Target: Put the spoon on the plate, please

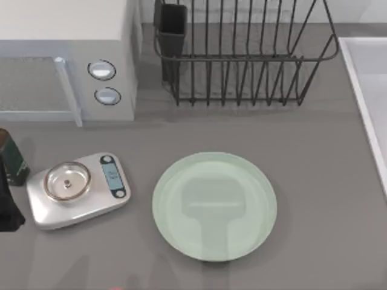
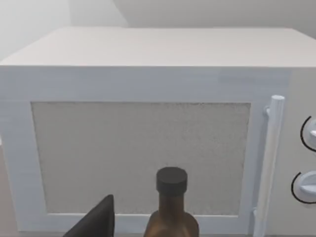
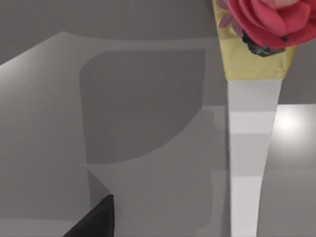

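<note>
**Top view.** A matte grey table (image 1: 320, 181) carries the plate (image 1: 214, 206), a round, glossy, pale mint-green disc with a shallow raised rim. It lies flat near the middle of the front edge and, being circular, has no long axis. Its glaze holds a dim squarish reflection. Where the spoon lies and which way its handle points cannot be told.

Toward the left edge, apart from the plate, sits a brushed-silver kitchen scale (image 1: 100, 199), a rounded rectangle turned slightly askew. It has a small round glass pan (image 1: 68, 181) and a blue display.

At the back left corner stands a boxy white microwave (image 1: 66, 36) with a bar handle and two round knobs. A dark wire dish rack (image 1: 242, 60) occupies the back edge.

**Left wrist view.** The left gripper (image 2: 96, 222) hangs at the left edge of the table, facing the microwave's speckled door. A brown bottle (image 2: 172, 210) with a dark ribbed cap stands before it.

**Right wrist view.** The right gripper (image 3: 96, 219) hangs over grey surface, near a tapering silver-white object (image 3: 249, 148) bearing a red rose (image 3: 266, 19).

How wide either gripper stands cannot be told
</note>
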Controlling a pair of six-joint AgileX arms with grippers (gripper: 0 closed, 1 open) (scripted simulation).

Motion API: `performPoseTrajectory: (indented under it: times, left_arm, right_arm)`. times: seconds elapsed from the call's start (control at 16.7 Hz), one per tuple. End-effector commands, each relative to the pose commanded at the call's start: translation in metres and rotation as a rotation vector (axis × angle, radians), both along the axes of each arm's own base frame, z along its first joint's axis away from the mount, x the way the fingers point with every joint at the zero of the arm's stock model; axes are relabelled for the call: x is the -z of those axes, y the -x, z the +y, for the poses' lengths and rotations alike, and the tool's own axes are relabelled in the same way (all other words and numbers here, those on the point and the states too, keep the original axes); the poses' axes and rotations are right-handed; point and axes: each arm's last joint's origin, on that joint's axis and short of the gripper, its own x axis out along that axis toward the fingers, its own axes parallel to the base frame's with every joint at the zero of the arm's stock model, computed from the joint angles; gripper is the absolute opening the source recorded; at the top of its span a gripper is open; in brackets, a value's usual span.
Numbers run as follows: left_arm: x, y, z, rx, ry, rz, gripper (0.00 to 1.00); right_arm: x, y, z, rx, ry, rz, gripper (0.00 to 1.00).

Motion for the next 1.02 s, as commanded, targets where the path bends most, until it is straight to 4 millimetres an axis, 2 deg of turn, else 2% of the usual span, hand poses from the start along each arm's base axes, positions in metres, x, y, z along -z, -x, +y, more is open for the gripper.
performPoseTrajectory:
  times: [0.24,1.02]
  left_arm:
    - [0.0,0.0,0.0,0.0,0.0,0.0,1.0]
    - [0.0,0.0,0.0,0.0,0.0,0.0,1.0]
  right_arm:
    - [0.0012,0.0003,0.0002,0.0,0.0,0.001,1.0]
    - [0.0012,0.0003,0.0002,0.0,0.0,0.001,0.02]
